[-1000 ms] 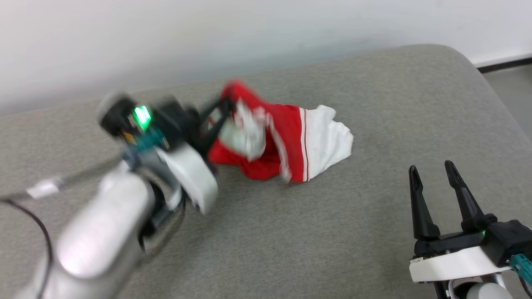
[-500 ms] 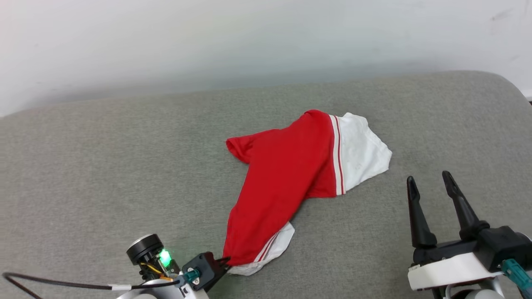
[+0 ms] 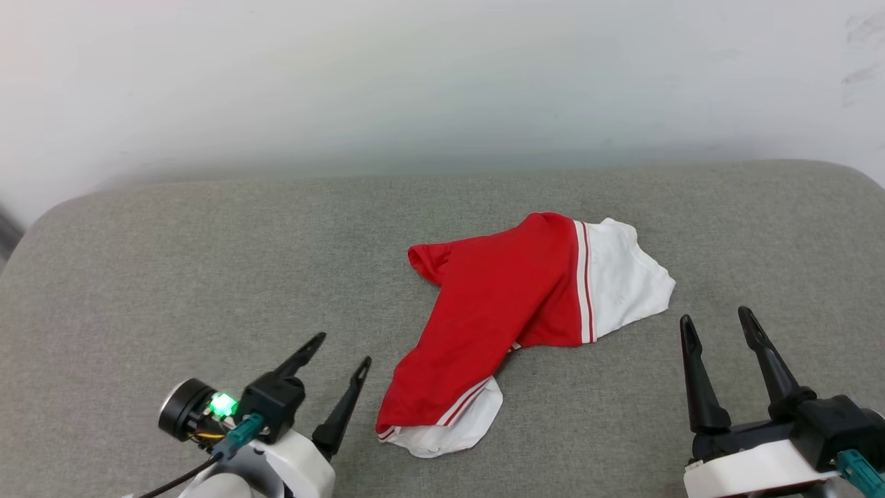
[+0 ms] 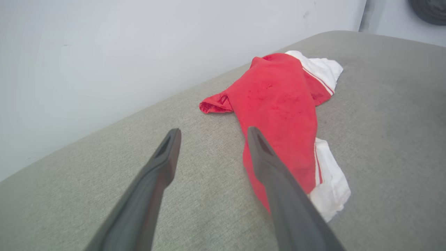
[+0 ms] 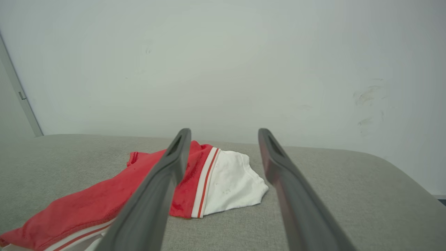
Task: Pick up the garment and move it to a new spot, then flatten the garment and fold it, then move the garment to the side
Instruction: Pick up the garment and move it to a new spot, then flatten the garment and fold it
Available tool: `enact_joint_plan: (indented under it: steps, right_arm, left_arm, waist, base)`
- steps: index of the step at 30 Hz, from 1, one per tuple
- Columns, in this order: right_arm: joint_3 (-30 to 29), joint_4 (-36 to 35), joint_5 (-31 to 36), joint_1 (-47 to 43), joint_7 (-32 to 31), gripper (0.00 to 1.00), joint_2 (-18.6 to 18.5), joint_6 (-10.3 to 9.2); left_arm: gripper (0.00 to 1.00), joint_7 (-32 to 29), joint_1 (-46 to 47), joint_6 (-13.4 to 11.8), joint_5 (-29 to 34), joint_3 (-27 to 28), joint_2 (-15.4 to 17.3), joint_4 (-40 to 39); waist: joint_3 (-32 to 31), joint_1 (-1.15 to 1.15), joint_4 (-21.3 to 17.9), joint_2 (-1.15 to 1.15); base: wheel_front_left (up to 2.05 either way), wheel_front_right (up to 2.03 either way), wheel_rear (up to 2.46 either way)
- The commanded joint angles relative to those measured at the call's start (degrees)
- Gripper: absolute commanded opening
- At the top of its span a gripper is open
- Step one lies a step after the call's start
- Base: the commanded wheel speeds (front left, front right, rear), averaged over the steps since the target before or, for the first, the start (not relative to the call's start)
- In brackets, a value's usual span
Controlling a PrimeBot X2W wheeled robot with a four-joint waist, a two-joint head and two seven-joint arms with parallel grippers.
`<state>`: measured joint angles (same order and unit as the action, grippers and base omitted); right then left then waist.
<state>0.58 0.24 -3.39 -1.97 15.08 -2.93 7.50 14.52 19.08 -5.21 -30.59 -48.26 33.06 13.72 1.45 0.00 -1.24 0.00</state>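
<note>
The garment [image 3: 511, 304] lay rumpled on the grey cushioned surface [image 3: 173, 277], a little right of the middle in the head view. It was drawn out on a slant from near left to far right. Its red body faced up as one long creased band. A small red fold [image 3: 425, 257] poked out toward the left at the far side. One white sleeve [image 3: 626, 277] spread flat at the far right end, set off from the red by striped trim [image 3: 584, 280]. The other white sleeve [image 3: 453, 425] was bunched under the near end.

The left gripper [image 3: 343, 348] sat low at the left, just beside the near end of the garment, with a strip of grey showing between its nearer finger and the cloth. Its fingers stood apart with nothing between them. In the left wrist view they [image 4: 213, 130] pointed along the cushion toward the red band.

The right gripper [image 3: 715, 316] was at the lower right, near the far sleeve but apart from it, its fingers likewise spread and empty. In the right wrist view it [image 5: 224, 130] faced the sleeve and the pale wall [image 5: 223, 62] behind
</note>
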Motion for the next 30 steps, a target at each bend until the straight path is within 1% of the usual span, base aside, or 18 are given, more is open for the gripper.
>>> enact_joint_plan:
  steps: [1,2,3,5,6,8,12,15,17,25,27,29,30]
  right_arm:
    - [0.0,-0.2,0.5,-0.7,0.1,1.0,0.1,-0.02]
    - [-0.1,-0.3,0.5,-0.7,0.1,1.0,0.1,-0.03]
    - [-0.1,-0.6,0.6,-0.9,0.1,1.0,0.1,-0.02]
    - [0.0,-0.7,0.7,-1.1,0.1,1.0,0.1,-0.02]
    - [-0.1,-0.7,0.8,-1.2,0.1,1.0,0.1,-0.03]
    - [0.1,-0.8,0.9,-1.3,0.1,1.0,0.1,-0.02]
    - [0.3,-0.9,1.1,-1.5,0.1,1.0,0.1,-0.02]
    - [0.3,-0.7,1.1,-1.8,0.1,1.0,0.1,-0.02]
    - [0.4,-0.6,1.1,-2.0,0.1,1.0,0.1,-0.02]
    - [1.4,-0.9,0.7,-0.7,0.1,1.0,0.1,-0.02]
    - [1.5,-1.0,0.7,-0.3,0.1,1.0,0.1,-0.02]
    - [1.4,-1.0,0.3,0.0,0.1,1.0,0.1,-0.03]
    - [1.5,-1.1,0.3,0.0,0.1,1.0,0.1,-0.02]
  left_arm:
    - [1.0,0.4,-1.5,-1.2,-0.3,1.2,-0.3,-1.1]
    - [1.0,0.6,-2.4,-2.3,-0.8,2.4,-0.6,-2.2]
    - [1.0,0.7,-4.4,-4.3,-2.0,5.7,-1.7,-4.8]
    - [1.0,0.8,-7.1,-5.7,-3.3,9.7,-3.4,-7.7]
    - [1.0,0.7,-9.0,-5.9,-4.5,11.5,-4.7,-9.1]
    - [1.0,0.7,-12.0,-5.4,-5.6,15.2,-6.5,-11.4]
    - [1.0,0.7,-16.6,-4.8,-3.7,18.2,-8.6,-12.9]
    - [1.0,0.7,-18.2,-4.2,-4.0,18.1,-9.4,-12.1]
    - [1.0,-0.8,-18.5,-3.6,-4.9,17.5,-9.6,-11.4]
    - [1.0,-15.3,-17.2,-2.5,-7.6,11.9,-9.3,-11.5]
    - [1.0,-17.5,-16.2,-3.2,-7.5,11.4,-9.3,-10.9]
    - [1.0,-18.8,-15.7,-3.8,-8.4,11.6,-10.2,-10.1]
    - [1.0,-19.3,-15.2,-3.7,-8.6,11.5,-10.5,-9.6]
  waist:
    - [-0.3,0.0,0.3,0.0]
    - [-0.3,0.0,0.4,0.0]
    - [-0.3,0.0,0.6,0.0]
    - [-0.4,0.0,0.8,0.0]
    - [-0.5,0.0,0.8,0.0]
    - [-0.5,0.0,0.8,0.0]
    - [-0.4,0.0,0.8,0.0]
    - [-0.5,0.0,0.8,0.0]
    - [-0.4,0.0,0.9,0.0]
    - [2.0,0.0,0.0,0.0]
    - [2.9,0.0,-0.4,0.0]
    - [3.8,0.0,-0.8,0.0]
    - [4.3,0.0,-1.0,0.0]
  base:
    - [0.0,0.0,0.0]
    - [0.0,0.0,0.0]
    - [0.0,0.0,0.0]
    - [0.0,0.0,0.0]
    - [0.0,0.0,0.0]
    - [0.0,0.0,0.0]
    - [0.0,0.0,0.0]
    - [0.0,0.0,0.0]
    - [0.0,0.0,0.0]
    - [0.0,0.0,0.0]
    - [0.0,0.0,0.0]
    - [0.0,0.0,0.0]
    - [0.0,0.0,0.0]
